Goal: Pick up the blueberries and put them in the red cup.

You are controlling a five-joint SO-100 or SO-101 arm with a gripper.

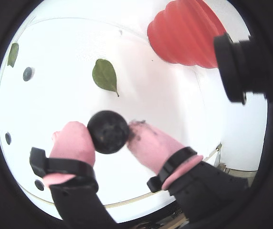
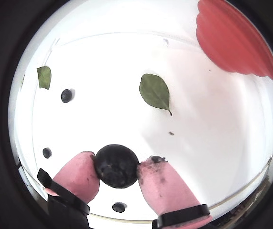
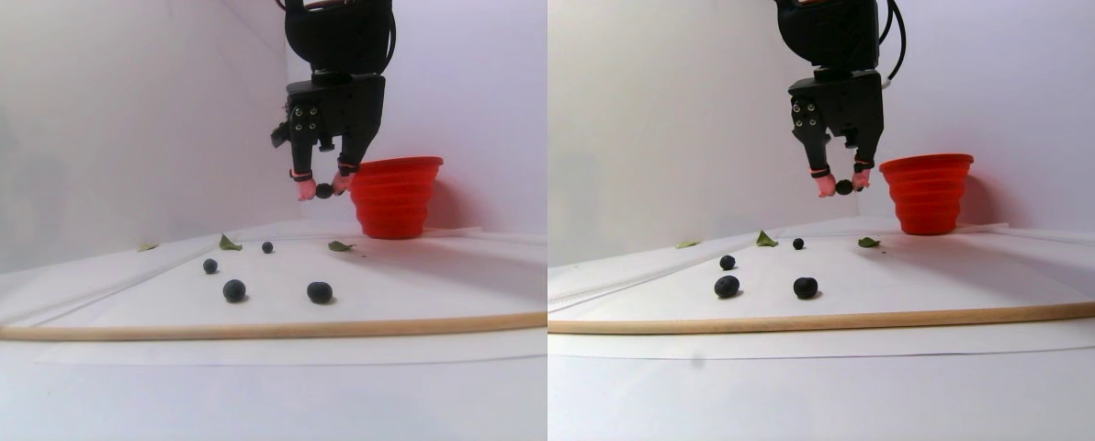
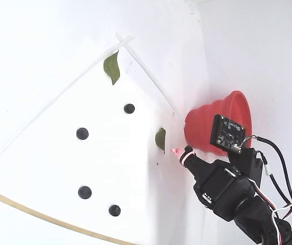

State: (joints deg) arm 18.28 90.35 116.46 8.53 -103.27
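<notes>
Pink-tipped tool [image 1: 112,136] clamped on one of the blueberries [image 1: 108,131], berry pinched across its middle between two soft pads; same grip seen in the other wrist view, tool [image 2: 118,168] around the dark ball [image 2: 116,165]; dark smears on one pad [image 2: 156,177], possibly juice or dirt.

In the stereo pair view, tool [image 3: 324,191] raised well above the table [image 3: 253,386], berry [image 3: 324,191] level with the upper part of the red cup [image 3: 395,196] and just beside it, not yet over the rim.

Outward from there: four more blueberries on the white sheet, apart from each other, one at [image 4: 129,108], others at [image 4: 82,133], [image 4: 84,192] and [image 4: 115,210]; green leaf [image 4: 160,139] close to the cup [image 4: 207,125], second leaf [image 4: 112,67] farther off; thin wooden strip [image 3: 253,326] along the sheet's near edge.

Likely handling: very light, round and matte, prone to rolling once released; probably soft enough to bruise or squash under hard pressure; best held across the widest part with gentle force, as here.

No brand, label or readable writing anywhere; small circuit board [image 4: 228,132] on the arm, markings too small to read.
</notes>
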